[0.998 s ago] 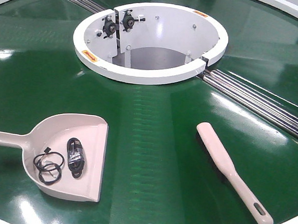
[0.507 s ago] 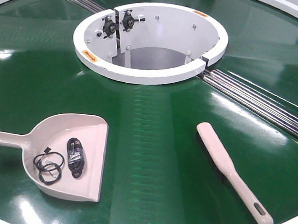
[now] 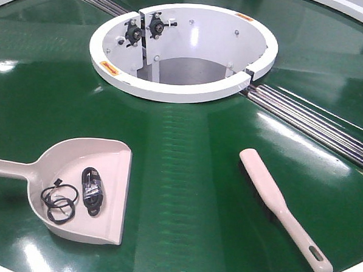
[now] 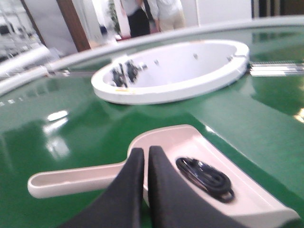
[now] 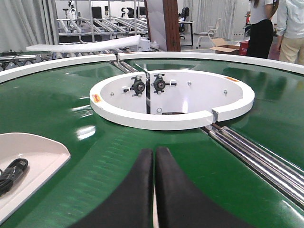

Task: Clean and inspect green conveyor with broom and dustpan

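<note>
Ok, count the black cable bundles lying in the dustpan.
2, both inside the dustpan: a loose coil toward the handle side, and a tightly wrapped bundle right beside it, nearer the open lip.

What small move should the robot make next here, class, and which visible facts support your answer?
Probably lower the left end effector toward the dustpan. Both end effectors look shut and empty, the broom lies untouched on the green conveyor, and the dustpan already holds black cables, so no tool is in hand yet.
</note>
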You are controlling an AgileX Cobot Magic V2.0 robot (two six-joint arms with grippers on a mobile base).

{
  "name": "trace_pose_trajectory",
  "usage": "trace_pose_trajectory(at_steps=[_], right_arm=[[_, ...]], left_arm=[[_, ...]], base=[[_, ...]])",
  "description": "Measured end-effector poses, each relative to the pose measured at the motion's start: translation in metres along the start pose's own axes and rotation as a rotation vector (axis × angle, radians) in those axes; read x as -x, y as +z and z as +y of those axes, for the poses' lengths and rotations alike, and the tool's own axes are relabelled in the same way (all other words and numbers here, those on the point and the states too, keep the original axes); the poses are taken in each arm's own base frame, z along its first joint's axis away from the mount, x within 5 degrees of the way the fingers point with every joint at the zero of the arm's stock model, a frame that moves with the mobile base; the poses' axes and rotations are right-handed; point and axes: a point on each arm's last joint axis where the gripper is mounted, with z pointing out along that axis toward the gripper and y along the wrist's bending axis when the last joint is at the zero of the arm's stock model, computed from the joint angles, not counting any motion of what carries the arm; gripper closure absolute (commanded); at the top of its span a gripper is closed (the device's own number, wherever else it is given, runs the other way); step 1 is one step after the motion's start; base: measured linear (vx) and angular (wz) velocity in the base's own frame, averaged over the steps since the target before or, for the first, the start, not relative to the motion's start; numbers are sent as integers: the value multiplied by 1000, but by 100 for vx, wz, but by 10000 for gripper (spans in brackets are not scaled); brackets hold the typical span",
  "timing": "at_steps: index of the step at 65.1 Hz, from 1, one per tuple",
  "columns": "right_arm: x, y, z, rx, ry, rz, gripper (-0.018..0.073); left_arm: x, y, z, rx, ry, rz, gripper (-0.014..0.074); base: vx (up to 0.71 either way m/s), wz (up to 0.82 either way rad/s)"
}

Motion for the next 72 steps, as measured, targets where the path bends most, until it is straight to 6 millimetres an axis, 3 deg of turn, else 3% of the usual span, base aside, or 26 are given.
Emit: trace_pose_trajectory(at_steps=[5,14,24,35,72], right_arm=[[0,0,0,0,0,2,568],[0,0,0,1,1,2,568],[0,0,0,1,1,2,568],[0,0,0,1,1,2,568],[0,0,0,1,1,2,568]], left_arm=[[-8,3,0,39,0,-51,604],[-4,3,2,71,-3,-102,604],[-4,3,2,72,-23,-106,604],[-4,3,2,64,-178,-111,604],[-8,3,2,62,-232,-77,604]], base=[[0,0],[0,0],[0,0],[0,0],[0,0]])
